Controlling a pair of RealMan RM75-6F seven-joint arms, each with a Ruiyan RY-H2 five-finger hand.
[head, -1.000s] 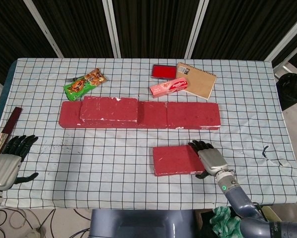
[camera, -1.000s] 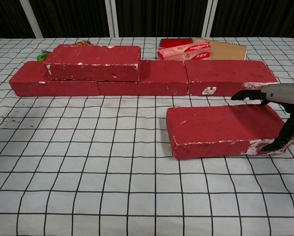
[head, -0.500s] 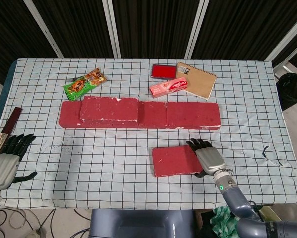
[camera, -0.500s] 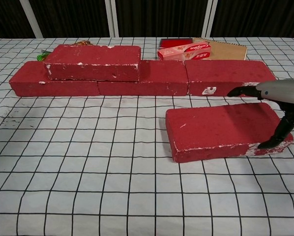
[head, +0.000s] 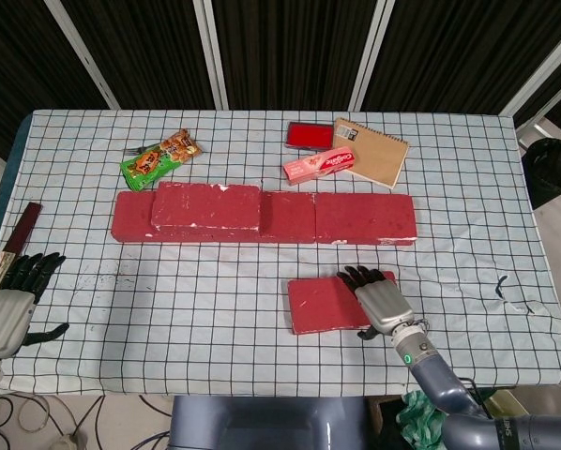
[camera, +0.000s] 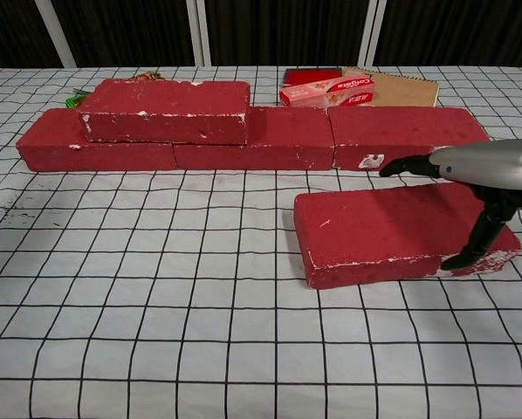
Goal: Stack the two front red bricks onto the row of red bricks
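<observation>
Red front brick (head: 323,303): flat on checked cloth (head: 215,309), gripped at its right end by right hand (head: 379,300).
Row of bricks (head: 356,217): one brick stacked (head: 205,205).
Left hand (head: 13,298): holds nothing, fingers apart.

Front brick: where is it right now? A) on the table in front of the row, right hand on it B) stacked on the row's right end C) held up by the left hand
A: the front brick lies on the table before the row of red bricks, with the right hand over its right end.

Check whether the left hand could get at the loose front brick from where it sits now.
Probably not: the left hand sits at the table's far left edge, while the loose brick lies right of centre under the right hand.
</observation>
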